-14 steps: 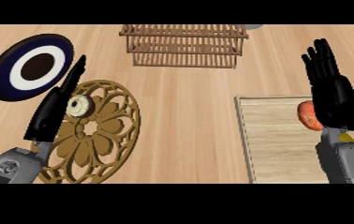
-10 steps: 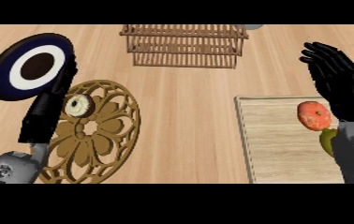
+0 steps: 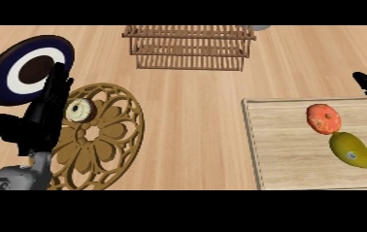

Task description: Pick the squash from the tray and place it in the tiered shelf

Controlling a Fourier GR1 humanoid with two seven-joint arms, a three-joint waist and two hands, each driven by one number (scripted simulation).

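Squash (image 3: 324,118), going by looks the orange-red round one: sitting on the wooden tray (image 3: 287,168), toward its far right part, untouched. Right beside it on the near side, a yellow-green fruit (image 3: 349,149) with a sticker, maybe a mango, close enough to nearly touch.

Only a sliver of the right hand (image 3: 360,83) poking in at the right edge, past the tray's far rim and apart from the squash. Can't tell if open or closed.

So basically zero progress: not grasped, not lifted, not moved. Left to do, best guess: get down onto the squash, close round it, lift, carry up and left to the tiered shelf (image 3: 190,46) at the far side of the counter (image 3: 193,109), set it inside. Just bare wood between tray and shelf, so no obstacle on that path. Only worry: nudging the neighbouring fruit during the grab.

Way over on the left: left hand (image 3: 44,117) resting, straight fingers up, holding nothing, over the edge of a round wooden trivet (image 3: 135,129) with a pale ring-shaped thing (image 3: 80,109) on it, maybe a doughnut. Dark blue and white plate (image 3: 28,63) behind that.
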